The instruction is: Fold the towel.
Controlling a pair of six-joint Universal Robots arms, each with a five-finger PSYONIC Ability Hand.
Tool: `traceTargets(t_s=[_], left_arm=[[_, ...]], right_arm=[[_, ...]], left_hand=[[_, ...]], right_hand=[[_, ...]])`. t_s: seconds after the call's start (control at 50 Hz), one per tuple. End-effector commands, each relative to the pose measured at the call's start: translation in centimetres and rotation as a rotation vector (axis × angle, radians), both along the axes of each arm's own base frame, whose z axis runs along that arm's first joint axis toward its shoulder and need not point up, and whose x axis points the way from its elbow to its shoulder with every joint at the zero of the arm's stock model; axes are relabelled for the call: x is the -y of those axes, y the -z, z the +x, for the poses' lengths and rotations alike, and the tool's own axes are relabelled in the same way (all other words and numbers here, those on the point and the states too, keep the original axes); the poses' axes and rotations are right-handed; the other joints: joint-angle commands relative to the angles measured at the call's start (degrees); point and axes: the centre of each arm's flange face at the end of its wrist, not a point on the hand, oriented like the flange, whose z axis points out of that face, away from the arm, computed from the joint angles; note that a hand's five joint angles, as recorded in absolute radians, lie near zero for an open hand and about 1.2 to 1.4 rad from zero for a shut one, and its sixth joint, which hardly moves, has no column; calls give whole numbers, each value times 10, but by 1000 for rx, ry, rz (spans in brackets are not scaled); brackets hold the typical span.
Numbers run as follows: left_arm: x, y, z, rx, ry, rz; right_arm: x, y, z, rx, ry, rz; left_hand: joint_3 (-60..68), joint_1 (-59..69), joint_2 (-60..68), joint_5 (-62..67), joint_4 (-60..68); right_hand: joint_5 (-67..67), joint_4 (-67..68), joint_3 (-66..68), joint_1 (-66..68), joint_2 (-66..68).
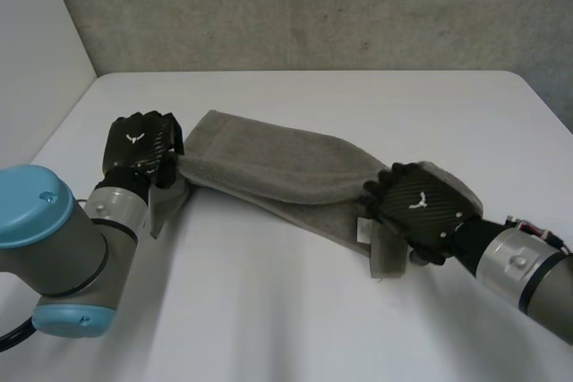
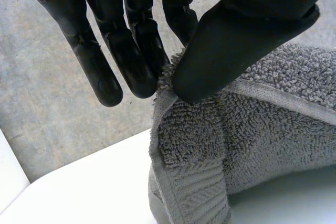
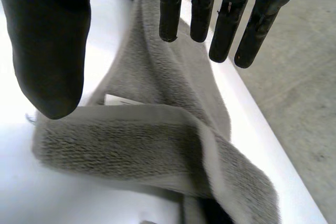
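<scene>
A grey towel [image 1: 286,167] lies bunched in a long band across the white table [image 1: 295,319], running between my two hands. My left hand [image 1: 139,142] is at the towel's left end. In the left wrist view the thumb [image 2: 231,45] presses the hemmed edge of the towel [image 2: 252,145] against the fingers [image 2: 136,56], so that end is pinched. My right hand [image 1: 421,203] is over the towel's right end. In the right wrist view its fingers [image 3: 210,19] are straight and the thumb [image 3: 47,45] stands apart. The towel [image 3: 157,150] lies loose under the palm, with a white label showing.
A grey concrete wall [image 1: 313,6] rises behind the table's far edge. The table's left edge meets a pale wall [image 1: 36,42]. White tabletop stretches bare in front of the towel and behind it.
</scene>
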Motion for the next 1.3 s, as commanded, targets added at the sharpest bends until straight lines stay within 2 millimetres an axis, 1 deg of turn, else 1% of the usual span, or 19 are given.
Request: traceTargets(t_s=[0.02,0.16,0.26,0.5,0.58,0.76,0.86,0.9,0.92,0.96,0.98,1.0,1.02,1.08,1.16,1.2,1.22,1.24,1.3], left_arm=[[-1,0,0,1,0,0],[-4,0,2,2,-1,3],[-5,0,2,2,-1,3],[-3,0,4,3,-8,4],[-3,1,4,3,-8,6],[-3,0,5,3,-9,4],[-3,0,5,3,-9,6],[-3,0,5,3,-9,6],[-3,0,5,3,-9,6],[-3,0,5,3,-9,6],[-3,0,5,3,-9,6],[-4,1,5,4,-9,7],[-4,2,5,5,-9,10],[-5,2,5,5,-8,10],[-5,2,4,6,-6,11],[-5,2,4,6,-6,11],[-5,2,4,6,-6,11],[-6,3,5,7,-6,14],[-7,4,4,8,-3,17]], right_arm=[[-5,20,15,-95,-67,-19],[5,46,25,-244,-36,-69],[10,54,31,-281,-21,-91],[16,54,38,-287,-8,-173],[17,57,38,-294,-5,-182],[20,55,34,-301,24,-182],[24,42,29,-275,62,-193],[38,27,11,-230,174,-181],[39,27,11,-230,175,-181],[56,16,-13,-118,320,-92],[56,16,-13,-117,321,-92],[62,12,-22,-40,383,-36],[62,12,-23,-39,384,-35],[76,7,-47,148,537,110],[77,11,-55,198,570,175],[74,14,-54,188,558,188],[70,17,-51,175,531,197],[66,20,-49,162,502,194],[61,24,-47,144,471,195]], left_hand=[[103,131,102,107,102],[103,131,102,107,102],[103,131,102,107,102],[103,131,102,107,102],[103,131,102,107,102],[103,131,102,107,102],[103,131,102,107,102],[103,131,102,107,102],[103,131,102,107,102],[103,131,102,107,102],[103,131,102,107,102],[103,131,102,107,102],[103,131,102,107,102],[103,131,102,107,102],[103,131,102,107,102],[103,131,102,107,102],[103,131,102,107,102],[103,131,102,107,102],[103,131,102,107,102]], right_hand=[[-4,0,-10,-3,-10],[6,10,0,7,0],[38,42,32,39,32],[161,165,154,161,155],[315,319,309,316,309],[565,569,559,566,559],[566,569,559,566,560],[566,569,559,566,560],[566,569,559,566,560],[566,569,559,566,560],[566,569,559,566,560],[566,569,559,566,560],[566,569,559,566,560],[566,569,559,566,560],[566,569,559,566,560],[508,511,501,508,501],[311,315,304,311,305],[184,188,178,185,178],[118,121,111,118,111]])
